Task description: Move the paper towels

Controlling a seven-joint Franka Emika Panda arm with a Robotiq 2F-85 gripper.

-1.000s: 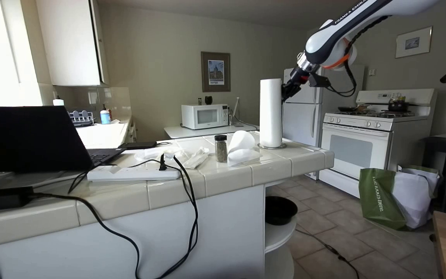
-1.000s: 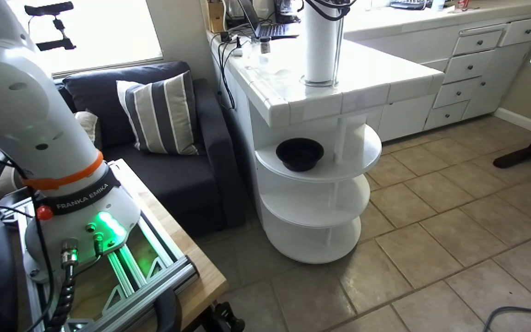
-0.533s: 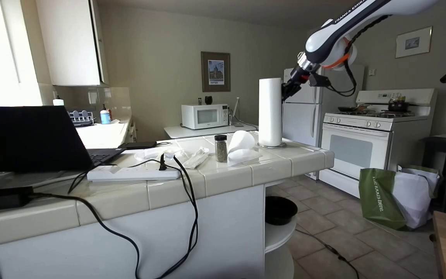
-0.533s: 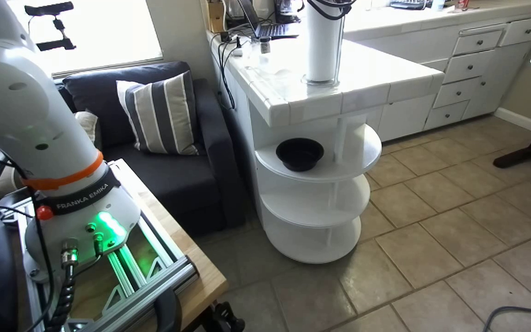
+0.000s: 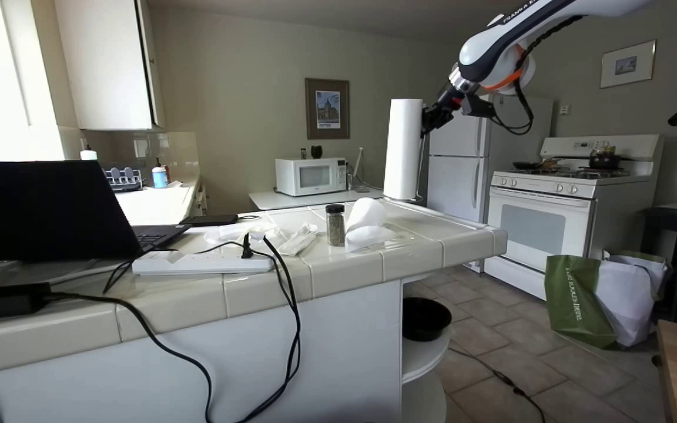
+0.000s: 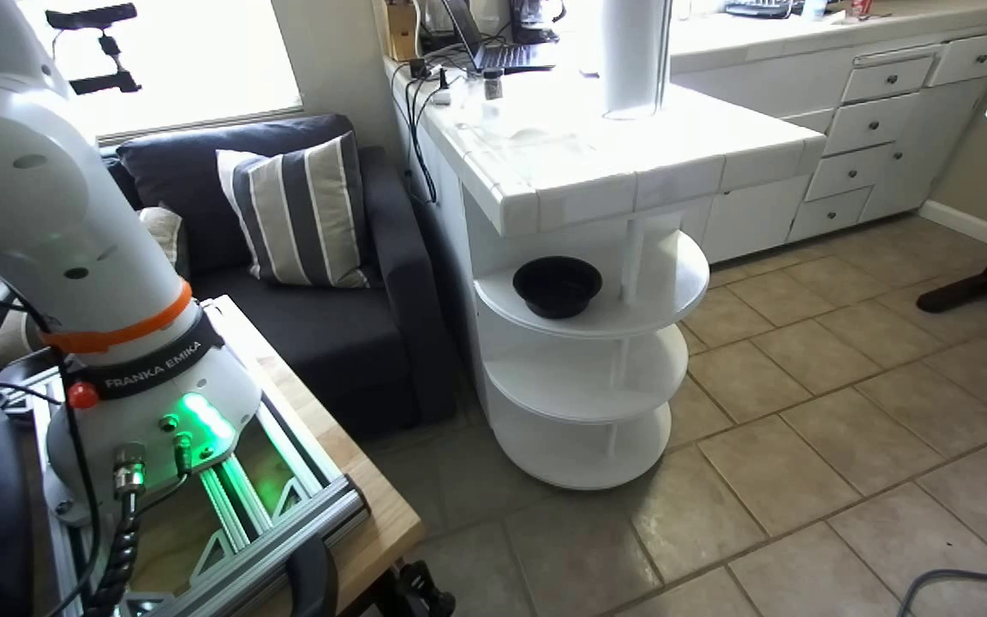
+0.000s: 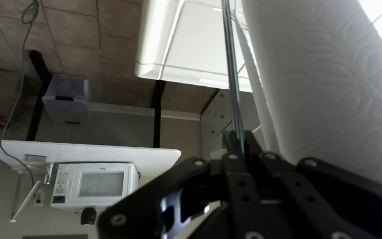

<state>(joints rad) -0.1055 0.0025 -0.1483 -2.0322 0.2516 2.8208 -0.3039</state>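
While the hand [image 7: 239,142] pinched a thin metal rod [image 7: 232,66], the paper towels [image 5: 403,150] just beside it leaned slightly, top toward the arm [image 5: 491,56], over the bench [image 5: 432,222]; whether they rested on it, I could not tell. A dark-capped jar [image 5: 335,228] stood upright just beside a curled white sheet [image 5: 367,212].

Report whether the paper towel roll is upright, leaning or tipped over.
Leaning slightly: in an exterior view, the paper towel roll slants, its top sitting farther right in the picture than its base.
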